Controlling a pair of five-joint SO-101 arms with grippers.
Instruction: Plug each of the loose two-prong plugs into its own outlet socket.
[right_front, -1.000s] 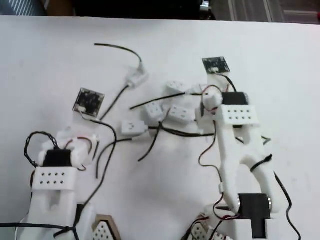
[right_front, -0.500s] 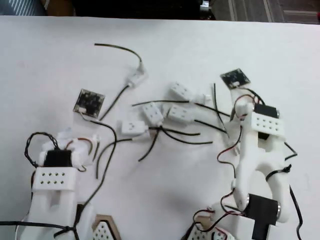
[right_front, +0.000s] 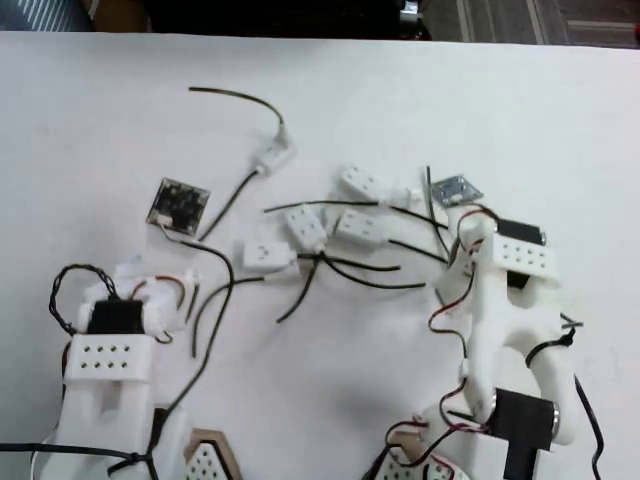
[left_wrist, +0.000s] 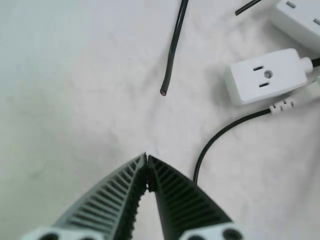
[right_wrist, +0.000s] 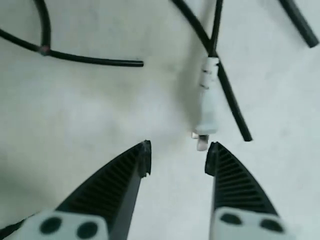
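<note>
plug (right_wrist: 205, 107): white and slim, lying flat on the table (right_wrist: 100, 115), with a thin black cord leaving its back end.
gripper (right_wrist: 178, 152): fingers spread apart, just off the plug's prong end; the prongs sit close by one fingertip (right_wrist: 214, 152).
crossing cable (right_wrist: 232, 107): black, slants across the plug's cord and runs alongside the plug.
loose cable (right_wrist: 90, 60): black, apart from the plug, cut end pointing toward it.

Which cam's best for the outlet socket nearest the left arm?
Left wrist view: outlet socket close up, slots and ground hole clear. High view shows it small, beside other outlets. Right wrist view looks at a plug and cables.
</note>
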